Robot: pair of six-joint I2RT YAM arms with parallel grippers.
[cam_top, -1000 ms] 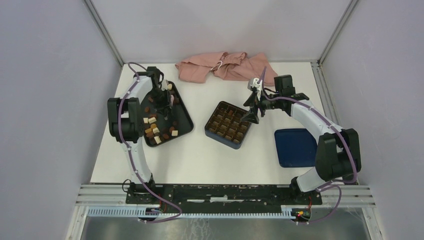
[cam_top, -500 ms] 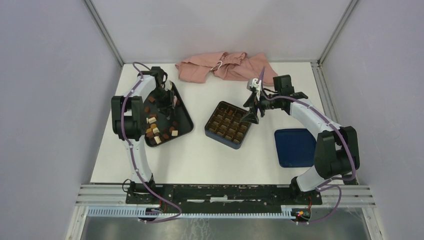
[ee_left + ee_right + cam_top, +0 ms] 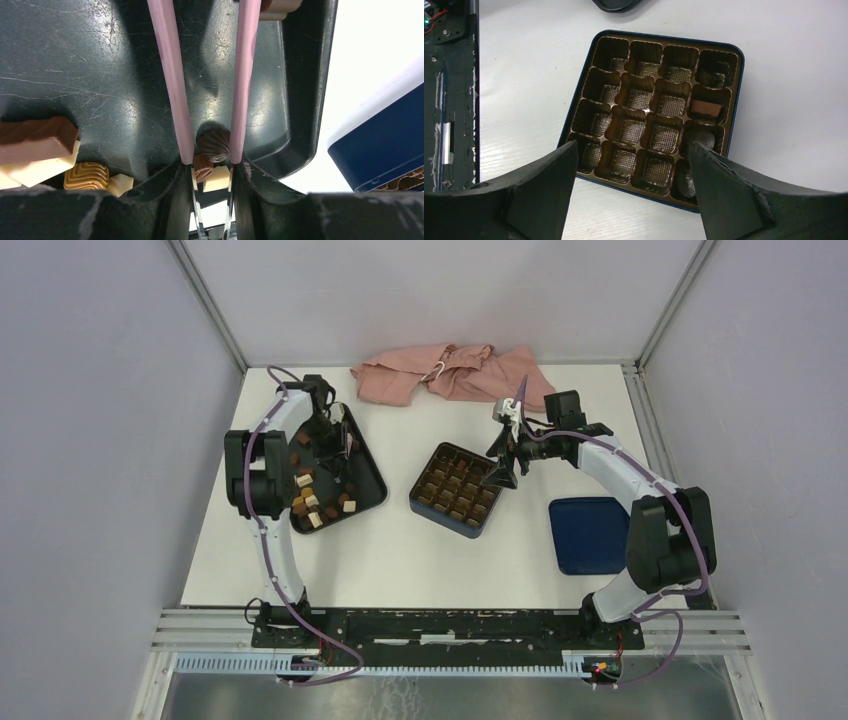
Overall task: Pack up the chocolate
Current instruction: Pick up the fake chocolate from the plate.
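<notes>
Chocolate [image 3: 310,505] in dark brown, light brown and cream pieces lies in the black tray [image 3: 372,483] at the left. My left gripper [image 3: 332,447] reaches down into the tray. In the left wrist view its black fingers [image 3: 176,100] press on both sides of pink-handled tongs, so my left gripper [image 3: 210,159] is shut on them. The dark blue box [image 3: 455,490] has a brown gridded insert. Several pieces [image 3: 704,107] fill its right column. My right gripper [image 3: 630,150] hangs open and empty over the box's edge.
A pink cloth [image 3: 450,375] is bunched at the back of the table. A dark blue lid [image 3: 590,535] lies flat at the right, beside the right arm. The tray's raised rim [image 3: 300,100] runs just right of the left fingers. A metal rail [image 3: 450,625] crosses the near edge.
The left arm has shifted slightly over the tray, its elbow moving a little to the right. The right gripper has stayed almost still over the box.
</notes>
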